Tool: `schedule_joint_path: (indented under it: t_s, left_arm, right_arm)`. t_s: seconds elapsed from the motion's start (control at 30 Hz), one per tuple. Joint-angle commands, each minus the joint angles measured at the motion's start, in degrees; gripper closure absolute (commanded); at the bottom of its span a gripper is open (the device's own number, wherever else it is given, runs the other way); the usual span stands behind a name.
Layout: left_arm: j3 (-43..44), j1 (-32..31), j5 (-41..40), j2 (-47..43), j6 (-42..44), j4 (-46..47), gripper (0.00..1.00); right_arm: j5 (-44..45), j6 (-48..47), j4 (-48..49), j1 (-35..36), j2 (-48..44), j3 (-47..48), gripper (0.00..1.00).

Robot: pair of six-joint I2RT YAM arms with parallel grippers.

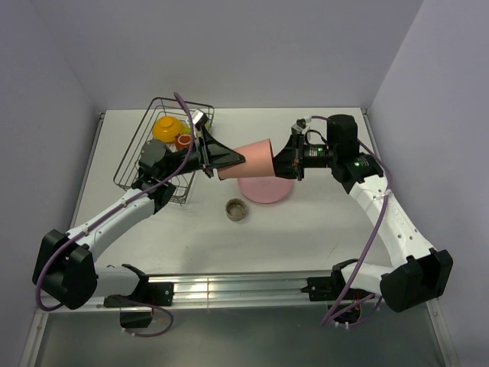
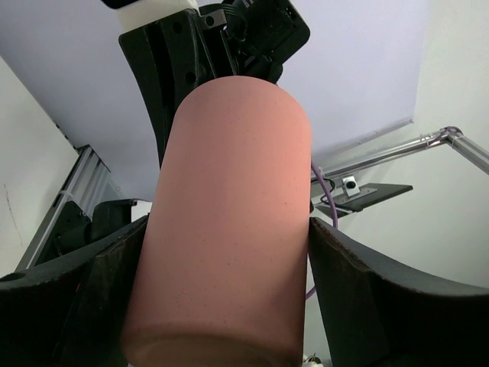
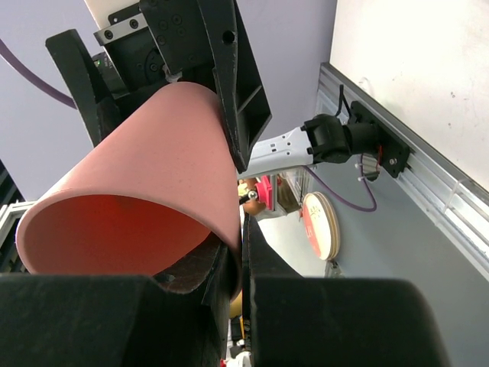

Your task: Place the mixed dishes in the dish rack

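The pink tumbler [image 1: 256,157] hangs on its side above the table, between both arms. My right gripper [image 1: 281,163] is shut on its rim, one finger inside the mouth [image 3: 241,252]. My left gripper [image 1: 233,162] holds the narrow base end, a finger pressed against each side of the tumbler [image 2: 228,225]. The black wire dish rack [image 1: 126,164] stands at the far left and holds the orange-yellow bowl [image 1: 166,126], the red-brown mug [image 1: 183,141] and a green piece [image 1: 151,157]. The pink plate [image 1: 263,191] lies on the table under the tumbler. The small grey-brown dish [image 1: 236,209] sits just in front of it.
The left arm reaches across the near right corner of the rack. Both arm bases and a metal rail [image 1: 229,289] line the table's near edge. White walls close in the back and both sides.
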Motion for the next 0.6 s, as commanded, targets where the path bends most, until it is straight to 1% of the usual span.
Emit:
schedule_joint_path:
  t_s: [0.0,0.03,0.07,0.1,0.17,0.2,0.23,0.27,0.3,0.33,0.37,0.43,0.47,0.53,0.57]
  left_arm:
    - [1.9,0.3,-3.8,-3.0,1.5,5.3,0.17]
    - [1.9,0.3,-4.1,-3.0,1.5,5.6,0.24]
    - [1.8,0.3,-4.2,-3.3,1.5,5.7,0.29]
    - [1.7,0.3,-4.4,-3.4,1.5,6.0,0.41]
    - [1.5,0.3,-4.3,-3.5,1.3,6.4,0.52]
    - [1.5,0.2,-4.3,-3.4,1.2,6.4,0.66]
    - [1.5,0.2,-4.2,-3.4,1.1,6.4,0.75]
    - [1.5,0.3,-4.0,-3.3,0.7,6.7,0.82]
    - [1.3,0.4,-3.8,-3.3,0.6,7.0,0.96]
    - [1.2,0.5,-3.6,-3.3,0.5,6.8,1.0]
    - [1.0,1.0,-3.6,-3.6,0.9,6.3,1.0]
    - [0.4,2.2,-3.2,-4.9,1.6,4.1,1.0]
    - [0.1,4.2,-2.9,-5.5,2.2,3.2,1.0]
    - [-0.8,6.8,-2.2,-7.6,2.7,1.4,1.0]
    - [-1.0,10.1,-1.3,-8.3,3.4,-1.1,1.0]
  right_arm:
    - [-0.6,-0.3,-0.5,0.5,-1.4,-0.9,1.0]
    - [-0.7,-0.3,-0.5,0.5,-1.4,-1.0,1.0]
    - [-0.6,-0.4,-0.5,0.5,-1.4,-1.1,1.0]
    - [-0.5,-0.5,-0.6,0.5,-1.5,-1.0,1.0]
    - [-0.3,-0.6,-0.8,0.4,-1.4,-1.0,1.0]
    - [-0.3,-0.6,-0.8,0.4,-1.3,-0.8,1.0]
    - [-0.2,-0.7,-0.8,0.5,-1.1,-0.8,0.97]
    - [-0.1,-0.8,-0.8,0.4,-0.8,-0.3,0.85]
    - [0.1,-1.0,-0.9,0.3,-0.6,-0.1,0.74]
    - [0.6,-1.5,-1.0,0.1,-0.3,0.2,0.61]
    - [1.1,-1.9,-2.1,0.0,-0.3,0.6,0.39]
    - [2.8,-3.3,-3.3,-1.1,-0.5,1.9,0.16]
    - [3.4,-3.7,-3.8,-1.7,-0.6,2.2,0.04]
    - [5.5,-5.9,-6.1,-3.3,-0.8,3.8,0.01]
    - [6.8,-7.2,-10.1,-3.9,-0.7,5.8,0.0]
